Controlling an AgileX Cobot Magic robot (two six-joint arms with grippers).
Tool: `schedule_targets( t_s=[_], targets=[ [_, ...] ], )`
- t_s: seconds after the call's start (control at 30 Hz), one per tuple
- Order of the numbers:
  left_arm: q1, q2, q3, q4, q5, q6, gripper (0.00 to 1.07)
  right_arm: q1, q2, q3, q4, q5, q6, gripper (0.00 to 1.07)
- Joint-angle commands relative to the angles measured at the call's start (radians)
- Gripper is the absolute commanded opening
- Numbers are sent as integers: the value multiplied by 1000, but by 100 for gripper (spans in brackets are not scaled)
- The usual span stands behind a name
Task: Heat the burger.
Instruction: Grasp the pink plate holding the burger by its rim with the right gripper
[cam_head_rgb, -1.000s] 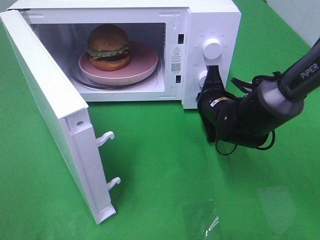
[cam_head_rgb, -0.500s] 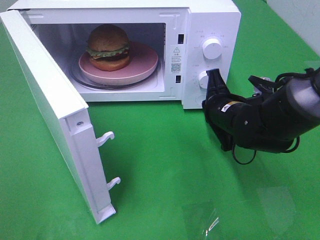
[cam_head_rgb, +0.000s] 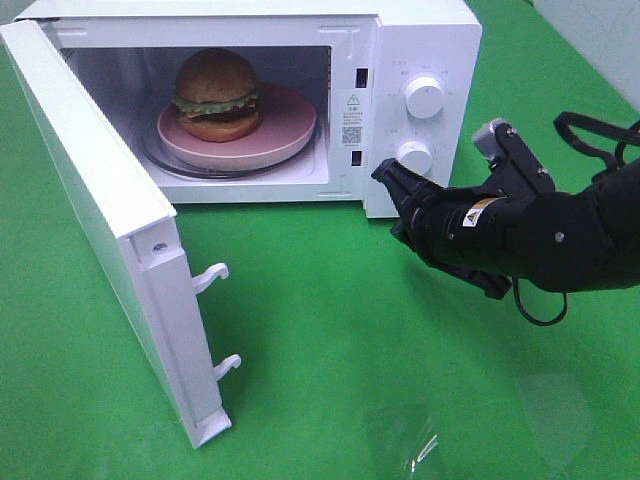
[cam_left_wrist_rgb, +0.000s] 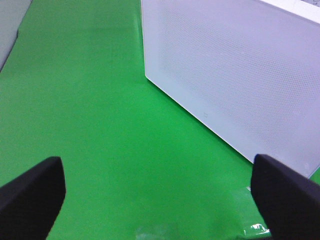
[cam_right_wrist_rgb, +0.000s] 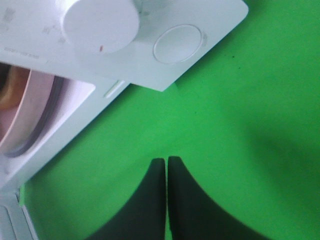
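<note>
One burger (cam_head_rgb: 217, 92) sits on the plate (cam_head_rgb: 291, 130) inside the open microwave (cam_head_rgb: 430, 40). Right claw (cam_head_rgb: 386, 174) clenched, empty, near the lower knob (cam_head_rgb: 414, 156); left claw (cam_left_wrist_rgb: 157, 172) released, spread above the desk (cam_left_wrist_rgb: 90, 100).

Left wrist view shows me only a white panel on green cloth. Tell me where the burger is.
Observer: The burger sits on a pink plate inside the microwave.
Operator: Report the door.
Observer: The door stands wide open, swung out toward the left of the exterior view.
Operator: Give me the right gripper.
Observer: The right gripper is empty, with its fingers shut. It is in front of the control panel, close by the lower knob. I cannot tell whether it touches the knob.
</note>
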Motion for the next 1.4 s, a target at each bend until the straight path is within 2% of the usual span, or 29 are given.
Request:
schedule_targets(
  t_s=[0.03,0.47,0.63,0.73,0.87,1.0,1.23,1.4],
  targets=[
    [3,-4,1,1,-3,-5,93,0,-59,2,-32,105,-171,2],
    [3,-4,1,1,-3,-5,93,0,-206,2,-31,404,-616,5],
    [3,-4,1,1,-3,-5,93,0,-240,-4,-31,475,-687,6],
    [3,-4,1,1,-3,-5,93,0,-268,-39,-33,607,-781,7],
    [3,-4,1,1,-3,-5,93,0,-272,-95,-88,750,-836,7],
    [3,-4,1,1,-3,-5,93,0,-272,-170,-217,919,-842,8],
    [3,-4,1,1,-3,-5,93,0,-272,-272,-365,1071,-872,9],
    [3,-4,1,1,-3,-5,93,0,-272,-319,-406,1114,-953,9]
  ],
)
